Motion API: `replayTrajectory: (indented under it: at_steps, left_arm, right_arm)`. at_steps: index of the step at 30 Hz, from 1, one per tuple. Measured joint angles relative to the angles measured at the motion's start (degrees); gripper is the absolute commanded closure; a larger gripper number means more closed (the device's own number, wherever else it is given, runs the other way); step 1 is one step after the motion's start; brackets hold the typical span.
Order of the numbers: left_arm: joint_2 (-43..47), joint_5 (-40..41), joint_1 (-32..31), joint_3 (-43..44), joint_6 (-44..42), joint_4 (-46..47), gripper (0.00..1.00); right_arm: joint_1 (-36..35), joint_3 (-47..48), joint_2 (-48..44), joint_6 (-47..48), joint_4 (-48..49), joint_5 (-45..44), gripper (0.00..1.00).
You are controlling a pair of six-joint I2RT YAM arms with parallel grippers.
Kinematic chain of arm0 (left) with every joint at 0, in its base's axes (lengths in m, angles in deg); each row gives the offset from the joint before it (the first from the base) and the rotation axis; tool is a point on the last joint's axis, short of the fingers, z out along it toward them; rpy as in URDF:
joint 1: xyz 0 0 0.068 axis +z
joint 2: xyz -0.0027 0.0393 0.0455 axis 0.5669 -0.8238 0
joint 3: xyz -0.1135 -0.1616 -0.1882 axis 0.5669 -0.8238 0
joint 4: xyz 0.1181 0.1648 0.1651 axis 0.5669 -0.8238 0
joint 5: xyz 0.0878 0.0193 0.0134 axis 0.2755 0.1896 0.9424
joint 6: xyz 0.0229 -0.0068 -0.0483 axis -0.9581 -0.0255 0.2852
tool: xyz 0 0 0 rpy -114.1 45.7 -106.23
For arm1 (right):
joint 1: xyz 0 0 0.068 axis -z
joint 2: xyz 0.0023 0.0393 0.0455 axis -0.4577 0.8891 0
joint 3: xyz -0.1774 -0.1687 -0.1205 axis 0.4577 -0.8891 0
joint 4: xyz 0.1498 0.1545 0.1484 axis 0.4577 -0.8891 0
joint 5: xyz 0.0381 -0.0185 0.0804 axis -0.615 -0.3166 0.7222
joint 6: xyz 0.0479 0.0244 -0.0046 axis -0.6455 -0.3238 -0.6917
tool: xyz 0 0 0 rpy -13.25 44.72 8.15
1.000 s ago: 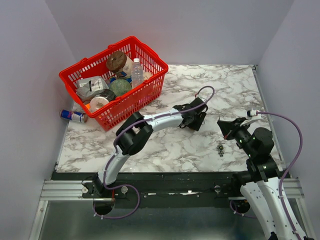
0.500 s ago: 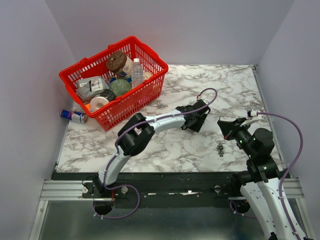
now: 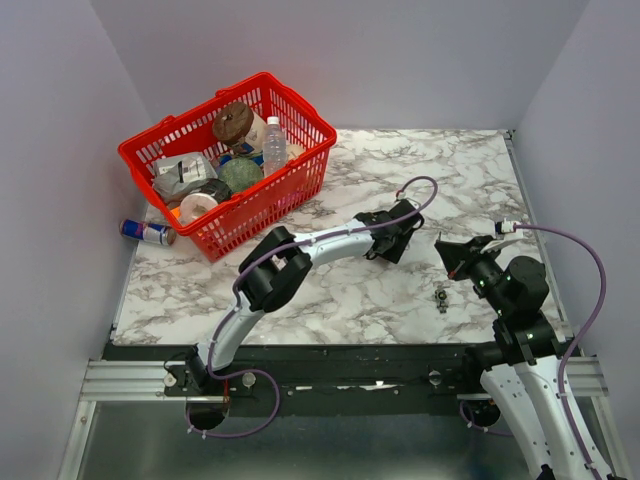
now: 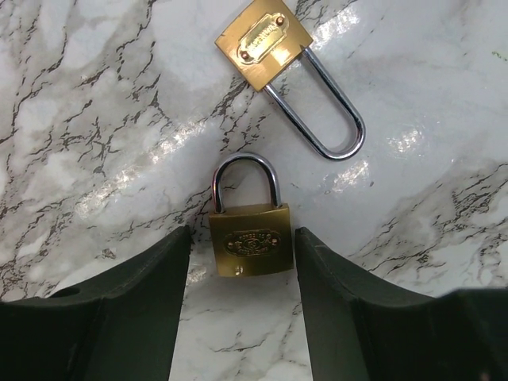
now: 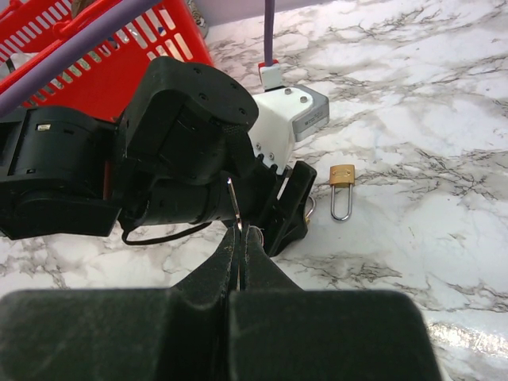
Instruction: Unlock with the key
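Sliding rightward across the marble counter (image 3: pixel 470 170) over the last second, the left pincer (image 4: pixel 242 266) had ended with its jaws spread wide on either side of a short-shackle brass padlock (image 4: pixel 248 240). That padlock lay flat with its shackle pointing away from the wrist. A gap showed between it and the left finger, while the right finger stood so close to the brass body that contact could not be judged. Just beyond it lay a long-shackle brass padlock (image 4: pixel 266 38), tilted, its bow near the short one's shackle but not touching.

The right pincer (image 3: pixel 446 248) had not shifted in that time. In its own wrist view the jaws were pressed together, with a thin pale sliver, the key, standing at the tips. The key (image 3: pixel 441 297) sat where it had been a second earlier, held upright clear of the counter. It was between the right pincer's fingertips and well apart from both padlocks.

The left arm's sideways move looked like lining up to clamp the short padlock and steady it. The unlocking itself seemed barely begun, with the key still to be brought to the padlock. That move would probably be fiddly, since the key was tiny.
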Motion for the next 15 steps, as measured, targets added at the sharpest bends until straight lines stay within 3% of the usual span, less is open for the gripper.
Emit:
replayTrajectory:
  at_steps: [7, 13, 15]
  left_arm:
    - [-0.7, 0.3, -0.6, 0.9, 0.4, 0.3, 0.54]
    - [-0.5, 0.4, -0.7, 0.1, 0.9, 1.1, 0.82]
    - [0.1, 0.4, -0.7, -1.1, 0.8, 2.1, 0.96]
  right_arm:
    - [0.0, -0.1, -0.4, 0.0, 0.0, 0.0, 0.99]
    - [0.0, -0.1, -0.7, 0.0, -0.1, 0.0, 0.99]
    - [0.0, -0.1, -0.7, 0.0, -0.2, 0.0, 0.99]
